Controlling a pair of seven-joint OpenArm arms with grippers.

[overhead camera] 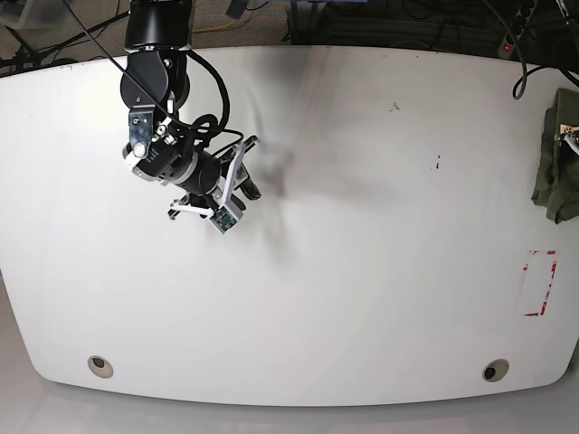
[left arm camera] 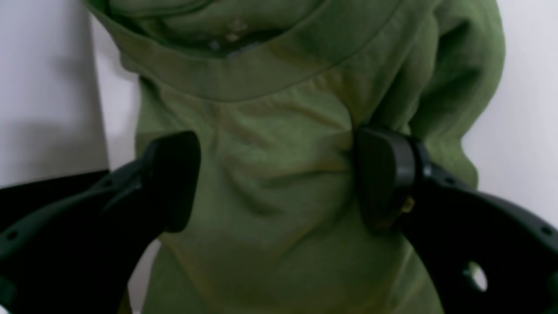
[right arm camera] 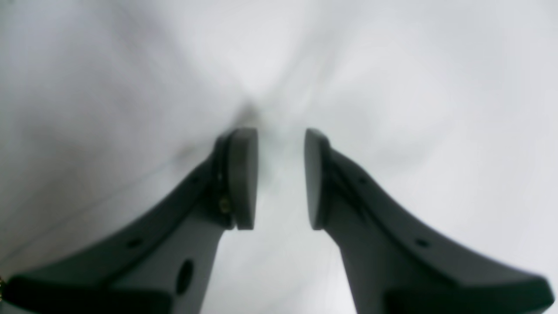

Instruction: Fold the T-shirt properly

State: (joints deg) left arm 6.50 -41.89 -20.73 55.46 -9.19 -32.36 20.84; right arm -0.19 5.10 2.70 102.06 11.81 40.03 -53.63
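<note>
Left wrist view: T-shirt [left arm camera: 279,174] bears no readable writing.

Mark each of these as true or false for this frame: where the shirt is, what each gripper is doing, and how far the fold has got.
1. The T-shirt lies spread flat at the table's centre. False: it is bunched at the table edge, on the base view's right.
2. The left gripper has its jaws wide, either side of green fabric. True.
3. The right gripper holds a sleeve. False: nothing sits between its jaws, only bare table below.
4. The right gripper is parted by a narrow gap. True.
5. The shirt is neatly folded. False: it is crumpled.
</note>
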